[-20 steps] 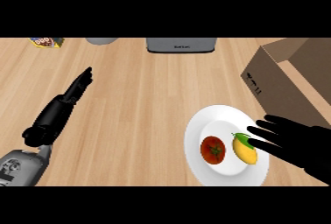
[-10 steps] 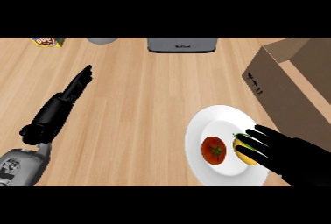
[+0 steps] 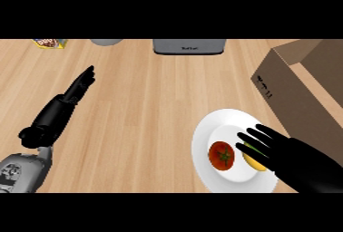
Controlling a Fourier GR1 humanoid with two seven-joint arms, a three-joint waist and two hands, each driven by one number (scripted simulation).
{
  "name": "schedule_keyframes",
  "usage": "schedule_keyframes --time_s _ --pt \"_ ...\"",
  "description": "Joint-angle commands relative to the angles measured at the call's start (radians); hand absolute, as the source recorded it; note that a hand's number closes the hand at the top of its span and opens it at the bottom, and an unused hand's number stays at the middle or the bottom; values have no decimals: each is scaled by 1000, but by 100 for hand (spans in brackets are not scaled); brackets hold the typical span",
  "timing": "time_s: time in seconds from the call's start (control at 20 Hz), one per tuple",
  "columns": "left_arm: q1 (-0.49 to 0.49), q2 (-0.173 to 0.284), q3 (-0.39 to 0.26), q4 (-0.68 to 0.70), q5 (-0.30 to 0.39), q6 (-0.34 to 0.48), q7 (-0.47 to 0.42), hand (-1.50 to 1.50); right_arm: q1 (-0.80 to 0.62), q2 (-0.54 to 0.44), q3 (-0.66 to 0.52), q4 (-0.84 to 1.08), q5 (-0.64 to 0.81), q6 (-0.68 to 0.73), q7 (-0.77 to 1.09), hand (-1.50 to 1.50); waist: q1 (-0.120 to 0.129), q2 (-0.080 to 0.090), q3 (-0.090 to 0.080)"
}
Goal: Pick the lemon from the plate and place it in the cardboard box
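Head view: right hand (image 3: 295,156) fingers straight, spread over lemon (image 3: 252,160) on plate (image 3: 208,136).

The right hand (image 3: 298,158) hides most of the lemon (image 3: 252,160); the cardboard box (image 3: 301,86) runs off-frame.

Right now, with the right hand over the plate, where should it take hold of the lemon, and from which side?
Probably across the lemon's narrow middle, coming down from above. It lies lengthwise on the plate with the tomato close on its left, so fingers fit better over its short width. The right hand already hovers there, fingers straight.
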Motion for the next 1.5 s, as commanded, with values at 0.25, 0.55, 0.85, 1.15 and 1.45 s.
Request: schedule_keyframes --time_s 0.25,0.55,0.85,1.15,1.45 --pt "10 -70 41 -11 -42 -39 19 0 -13 120 25 84 172 -26 -1 -150 -1 0 0" --pt "19 -102 53 -34 -87 -57 32 0 19 140 4 139 200 -45 -94 -150 -2 0 0" --pt "13 -91 101 -37 -101 -103 33 0 -36 219 11 345 288 -141 -143 -150 2 1 0" --pt "39 -126 120 -29 -135 -122 1 0 1 234 -38 312 353 -151 -133 -150 -1 0 0" --pt "-20 -156 143 19 -175 -125 15 0 -61 273 -79 408 351 -125 -208 -150 -1 1 0"
